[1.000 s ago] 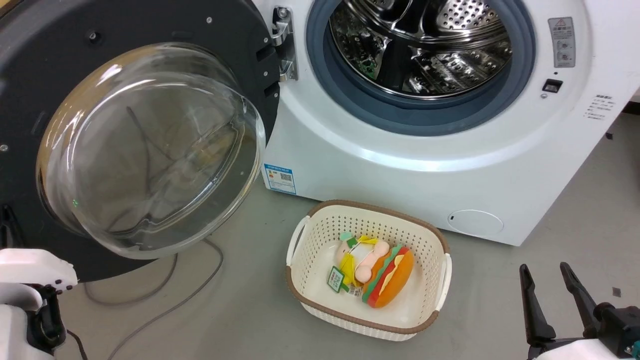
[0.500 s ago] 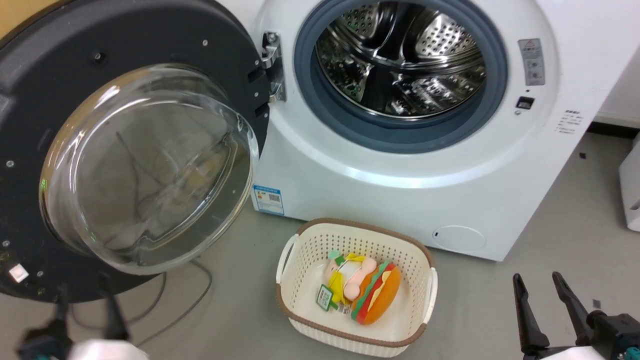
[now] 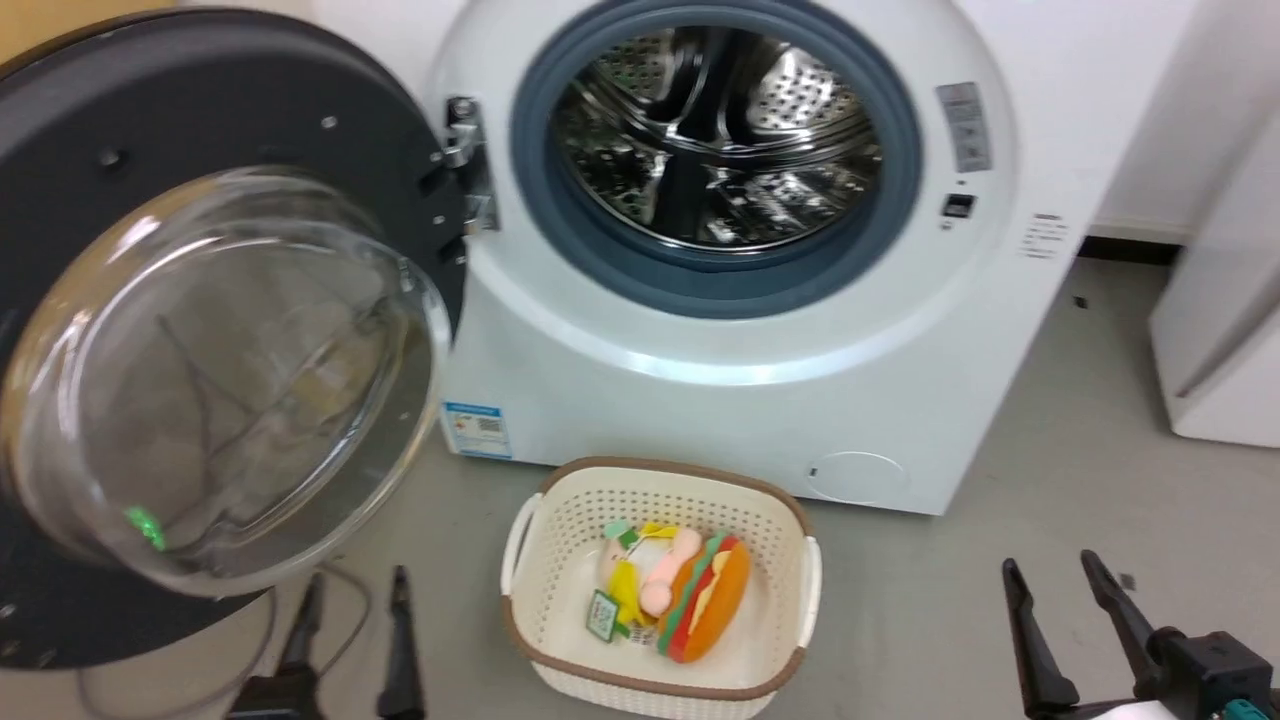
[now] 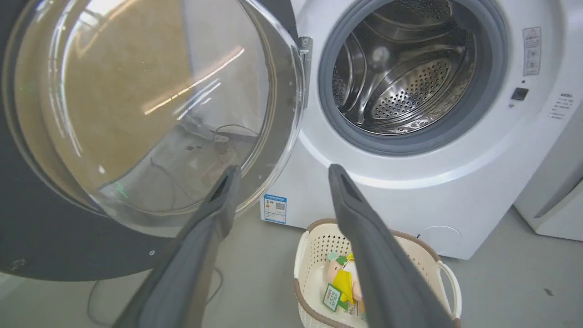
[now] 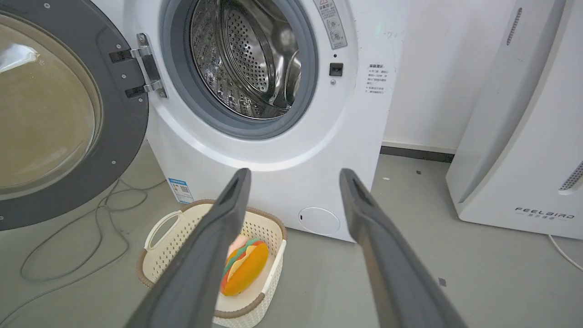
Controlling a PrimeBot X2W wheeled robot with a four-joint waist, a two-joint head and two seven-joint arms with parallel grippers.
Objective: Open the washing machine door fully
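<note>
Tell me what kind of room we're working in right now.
Likely a laundry corner or appliance test room: a white front-loading washing machine with its door swung open, a basket on the grey floor, a second white appliance beside it.

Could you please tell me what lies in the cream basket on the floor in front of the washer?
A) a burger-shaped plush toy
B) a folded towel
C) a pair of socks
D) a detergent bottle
A: an orange burger-shaped plush toy with red and green layers lies inside the basket.
</note>
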